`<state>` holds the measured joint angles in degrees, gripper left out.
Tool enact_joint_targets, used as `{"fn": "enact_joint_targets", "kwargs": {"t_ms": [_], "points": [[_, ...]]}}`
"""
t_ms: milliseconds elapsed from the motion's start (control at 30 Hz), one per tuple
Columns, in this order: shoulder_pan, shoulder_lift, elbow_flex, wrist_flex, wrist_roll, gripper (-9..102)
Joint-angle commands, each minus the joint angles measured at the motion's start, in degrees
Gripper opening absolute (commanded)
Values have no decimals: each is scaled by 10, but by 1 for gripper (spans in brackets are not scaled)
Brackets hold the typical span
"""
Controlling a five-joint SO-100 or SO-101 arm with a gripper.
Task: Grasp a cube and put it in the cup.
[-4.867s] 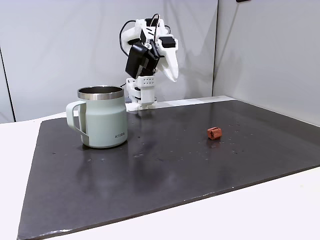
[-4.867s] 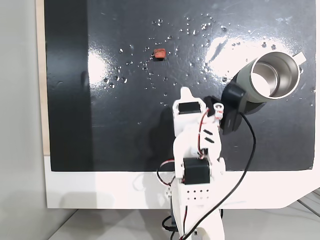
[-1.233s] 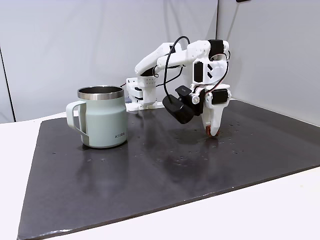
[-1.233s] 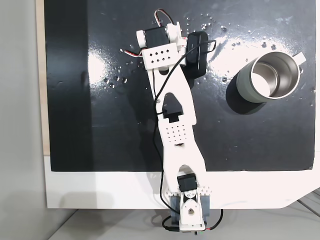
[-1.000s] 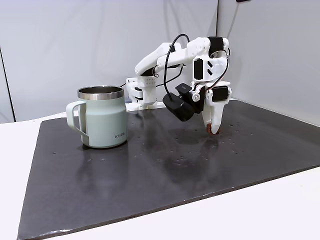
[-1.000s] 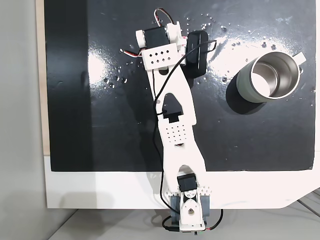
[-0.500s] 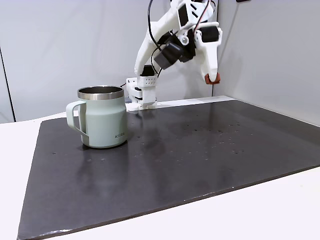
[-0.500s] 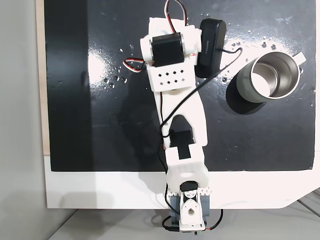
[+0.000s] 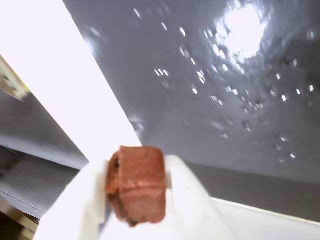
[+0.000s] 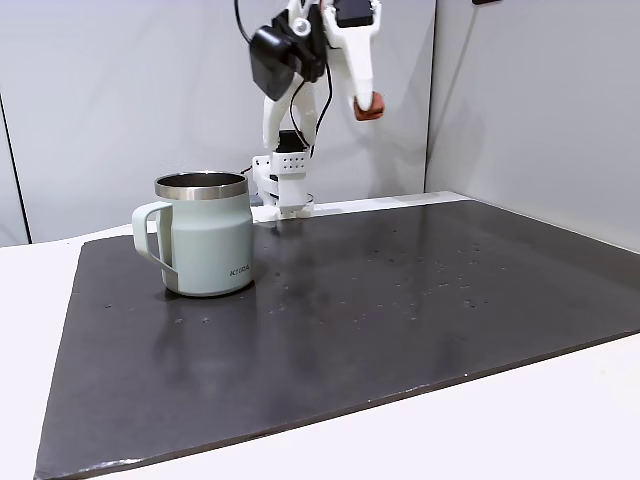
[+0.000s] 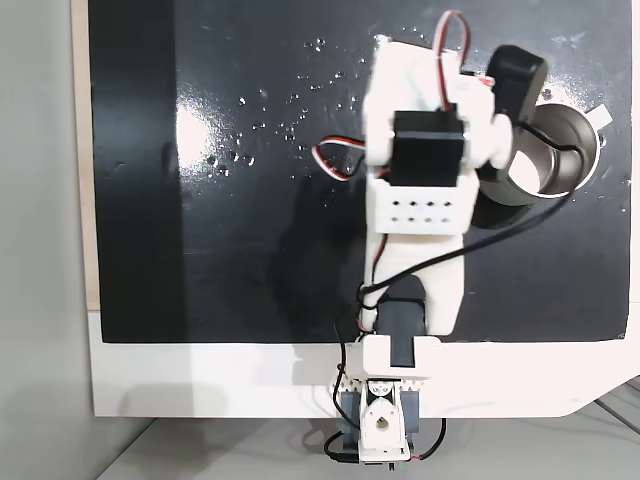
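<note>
My gripper [image 10: 366, 106] is raised high above the dark mat, shut on the small rust-orange cube [image 10: 368, 108]. In the wrist view the cube [image 9: 136, 182] is pinched between two white fingers [image 9: 192, 200], with the wet mat far below. The mint-green mug [image 10: 205, 235] stands upright at the mat's left in a fixed view, lower and left of the gripper. From above, in a fixed view, the arm [image 11: 420, 150] covers the mug's left part; its steel inside [image 11: 562, 150] and handle [image 11: 601, 116] show at the right. The cube is hidden under the arm there.
The black mat [image 10: 400, 300] lies on a white table [image 10: 560, 420]; water drops speckle its far part [image 11: 300, 100]. The arm's base [image 10: 285, 185] sits at the mat's back edge. A black camera module [image 11: 516, 74] hangs beside the wrist, over the mug's rim.
The gripper lifted the cube off the mat, rose high, and has swung toward the mug: leftward in the side fixed view, rightward from above.
</note>
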<state>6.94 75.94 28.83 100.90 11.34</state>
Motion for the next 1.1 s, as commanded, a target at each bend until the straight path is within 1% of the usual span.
{"fn": "enact_joint_targets", "kwargs": {"t_ms": [0, 267, 433, 533, 667, 967, 1000, 1067], "points": [[75, 51, -7, -1, -25, 4], [240, 42, -2, 12, -101, 4], [300, -3, -6, 12, -163, 4], [317, -32, -7, 16, -192, 4], [315, -62, 9, 19, -234, 4], [307, -66, 36, 20, -255, 5], [306, -66, 36, 20, -255, 7], [306, -62, 40, 21, -255, 15]]}}
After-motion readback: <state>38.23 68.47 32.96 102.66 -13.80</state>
